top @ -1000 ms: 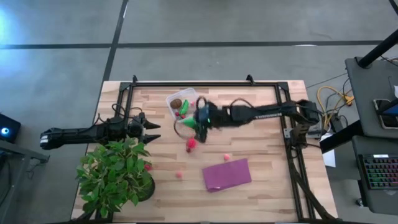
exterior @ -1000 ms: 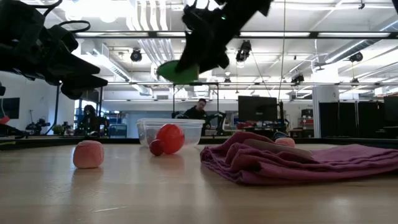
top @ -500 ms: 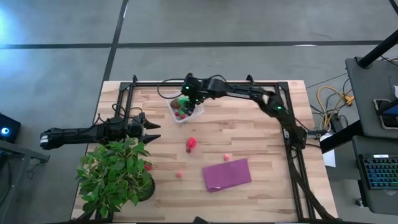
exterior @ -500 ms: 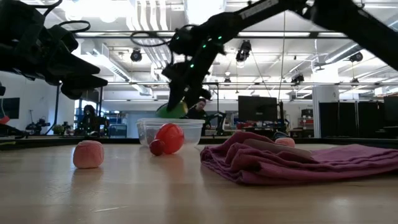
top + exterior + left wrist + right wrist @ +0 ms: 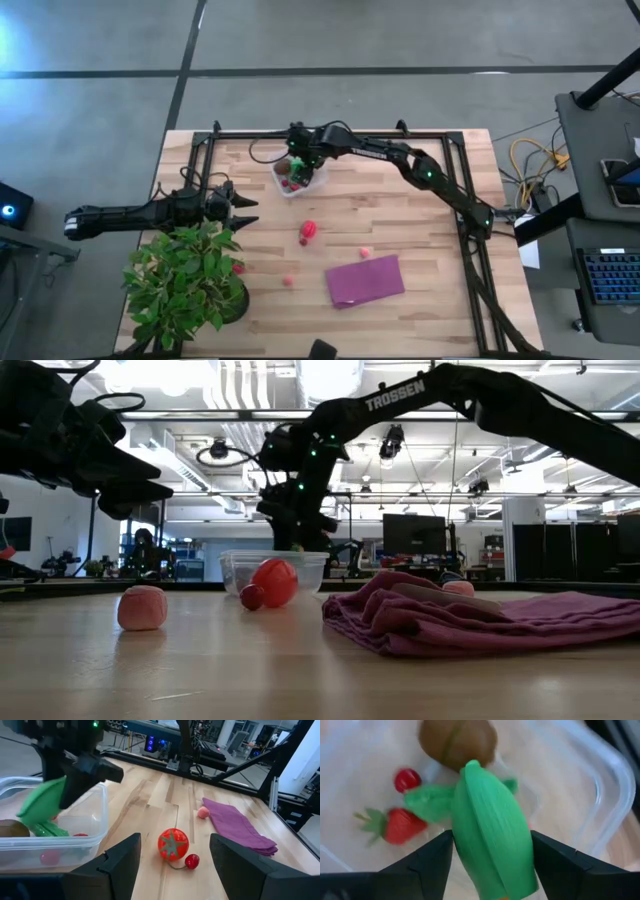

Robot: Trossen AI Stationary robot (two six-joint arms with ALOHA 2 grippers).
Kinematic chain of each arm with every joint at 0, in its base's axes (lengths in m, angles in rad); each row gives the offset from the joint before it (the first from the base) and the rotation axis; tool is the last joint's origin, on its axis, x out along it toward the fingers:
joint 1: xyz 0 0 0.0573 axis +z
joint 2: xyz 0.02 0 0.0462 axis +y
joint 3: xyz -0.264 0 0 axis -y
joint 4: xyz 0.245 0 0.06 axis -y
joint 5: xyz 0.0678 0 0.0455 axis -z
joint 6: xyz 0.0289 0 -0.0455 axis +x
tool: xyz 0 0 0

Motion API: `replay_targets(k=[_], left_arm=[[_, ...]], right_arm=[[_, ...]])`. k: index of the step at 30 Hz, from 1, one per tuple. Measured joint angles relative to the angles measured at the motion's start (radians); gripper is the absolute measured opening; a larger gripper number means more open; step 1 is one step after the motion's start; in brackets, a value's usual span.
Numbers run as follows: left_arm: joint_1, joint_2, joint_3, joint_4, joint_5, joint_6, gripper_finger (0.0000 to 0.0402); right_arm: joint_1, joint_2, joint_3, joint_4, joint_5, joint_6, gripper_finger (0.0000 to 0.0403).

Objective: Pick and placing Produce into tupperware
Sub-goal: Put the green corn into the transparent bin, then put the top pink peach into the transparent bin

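While my left tool [image 5: 240, 208] waits parted, my right tool [image 5: 492, 870] has swung over the tupperware [image 5: 312, 181]. Its grip on the green piece [image 5: 490, 845] is loosening, so another item lands

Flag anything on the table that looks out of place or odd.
Nothing is damaged or spilled. Loose toy produce lies outside the clear plastic tupperware: a red tomato and small pink balls on the wooden table. A purple cloth lies folded.
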Motion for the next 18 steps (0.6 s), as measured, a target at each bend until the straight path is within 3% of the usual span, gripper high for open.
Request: replay_targets(k=[8,18], left_arm=[[0.000,0.000,0.000,0.000,0.000,0.000,0.0224],[0.000,0.000,0.000,0.000,0.000,0.000,0.0224]], right_arm=[[-0.007,-0.002,-0.006,-0.069,0.011,0.015,0.0287],[0.025,-0.161,0.010,-0.181,0.027,0.014,0.0275]])
